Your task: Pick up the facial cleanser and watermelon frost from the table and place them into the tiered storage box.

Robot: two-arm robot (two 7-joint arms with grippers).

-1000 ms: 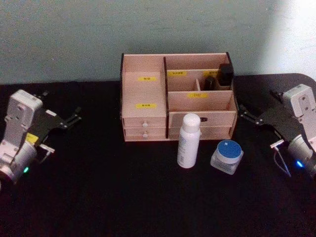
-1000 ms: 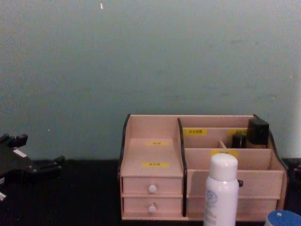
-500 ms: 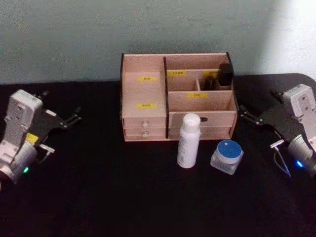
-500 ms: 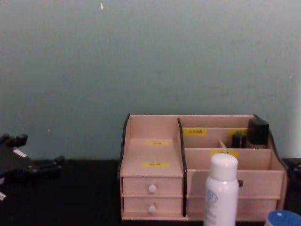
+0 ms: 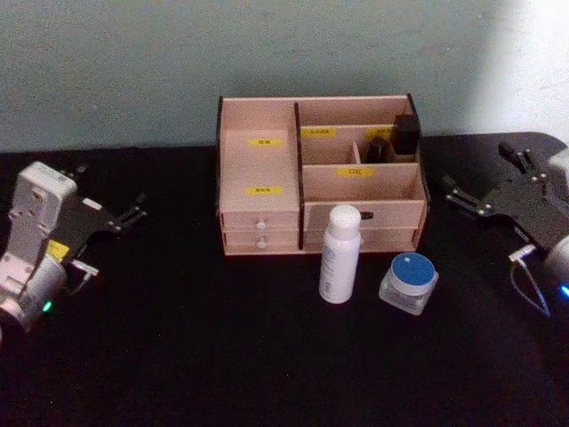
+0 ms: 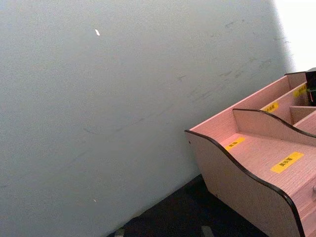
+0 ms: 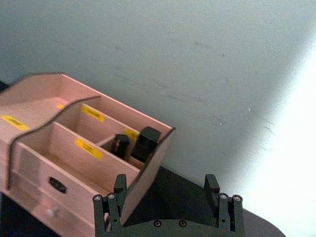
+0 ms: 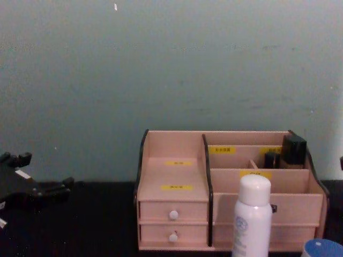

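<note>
Since half a second ago, we see the right gripper point(image 5: 476, 169) has lifted and swung a little farther from the box point(image 5: 258, 165), off the box's right end. Its two black fingers are spread wide with nothing between them; the right wrist view shows the gripper point(image 7: 166, 185) open, looking toward the box point(image 7: 44, 148) from its right end. Nothing else has shifted.

We find the cleanser point(image 5: 340, 253) standing upright on the black table point(image 5: 178, 338), just in front of the box's right half, near its lower drawer. From the chest, the cleanser point(image 8: 252, 219) covers part of the box's point(image 8: 155, 211) front. The jar point(image 5: 409, 280), blue lid up, sits in front of the box's right corner, just beside the cleanser and apart from it; the chest view catches the jar point(image 8: 323, 249) at the lower edge.

Two dark bottles point(image 5: 406, 133) stand in the box's back right compartment.

The left gripper point(image 5: 108, 189) rests well off the box's left end, fingers apart and empty; the chest view shows it point(image 8: 40, 174) low there. The left wrist view shows the box's point(image 6: 237, 177) left wall.
</note>
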